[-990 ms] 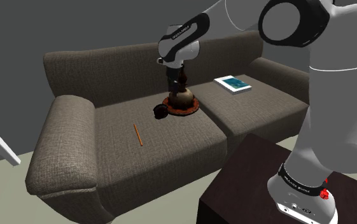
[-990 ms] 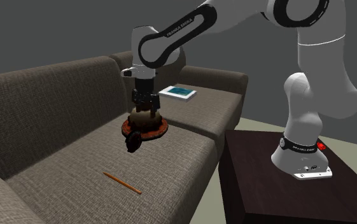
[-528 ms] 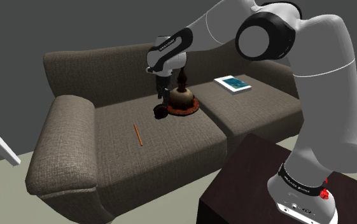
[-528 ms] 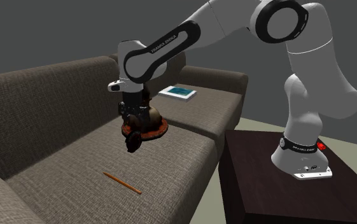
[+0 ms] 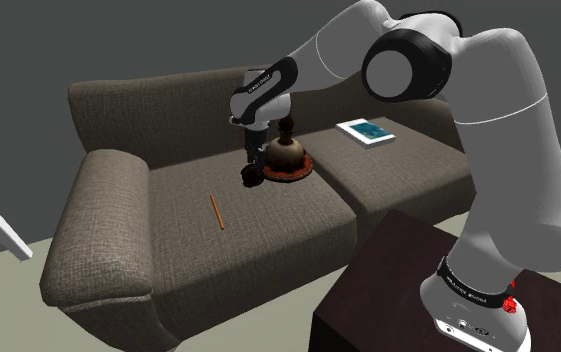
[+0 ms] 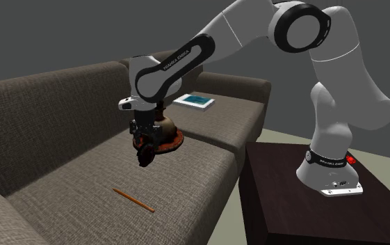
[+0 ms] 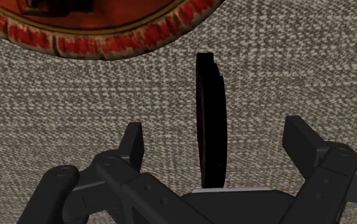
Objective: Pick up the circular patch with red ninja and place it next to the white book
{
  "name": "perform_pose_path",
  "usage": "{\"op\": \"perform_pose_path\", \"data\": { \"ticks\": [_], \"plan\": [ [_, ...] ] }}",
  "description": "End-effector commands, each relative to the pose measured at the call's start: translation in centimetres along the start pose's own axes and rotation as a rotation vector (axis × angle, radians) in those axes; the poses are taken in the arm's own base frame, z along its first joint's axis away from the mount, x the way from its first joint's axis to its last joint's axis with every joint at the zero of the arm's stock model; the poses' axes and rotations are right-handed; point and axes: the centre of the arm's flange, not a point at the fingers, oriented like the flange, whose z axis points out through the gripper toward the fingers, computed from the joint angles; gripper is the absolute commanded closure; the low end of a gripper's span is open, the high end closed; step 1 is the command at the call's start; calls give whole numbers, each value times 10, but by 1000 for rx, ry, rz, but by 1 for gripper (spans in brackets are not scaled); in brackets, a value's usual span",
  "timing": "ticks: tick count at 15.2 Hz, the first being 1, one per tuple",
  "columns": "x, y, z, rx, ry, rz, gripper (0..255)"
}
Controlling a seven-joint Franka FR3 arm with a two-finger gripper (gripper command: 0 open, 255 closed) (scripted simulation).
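**Q:** Zero steps complete?

**A:** Correct. The jaws stand wide, either side of the patch (image 7: pixel 210 121), not touching it. It stands edge-on on the sofa seat (image 5: pixel 268 215), just beside the red-rimmed round object (image 7: pixel 107 44). Remaining: grasp, lift, carry to the white book (image 5: pixel 366 132), set down next to it.

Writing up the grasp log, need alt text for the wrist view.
The open gripper straddles a thin dark patch standing on edge on the grey-brown sofa cushion, neither finger touching it. Just beyond lies the red-rimmed edge of a round ornament.
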Motion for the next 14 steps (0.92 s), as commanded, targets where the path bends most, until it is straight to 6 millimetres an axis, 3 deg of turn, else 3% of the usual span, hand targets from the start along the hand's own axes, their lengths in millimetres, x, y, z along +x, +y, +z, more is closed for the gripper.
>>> {"op": "perform_pose_path", "data": {
  "ticks": [1,5,6,14],
  "plan": [
    [0,0,1,0,0,0,0],
    [0,0,1,0,0,0,0],
    [0,0,1,0,0,0,255],
    [0,0,1,0,0,0,255]
  ]
}}
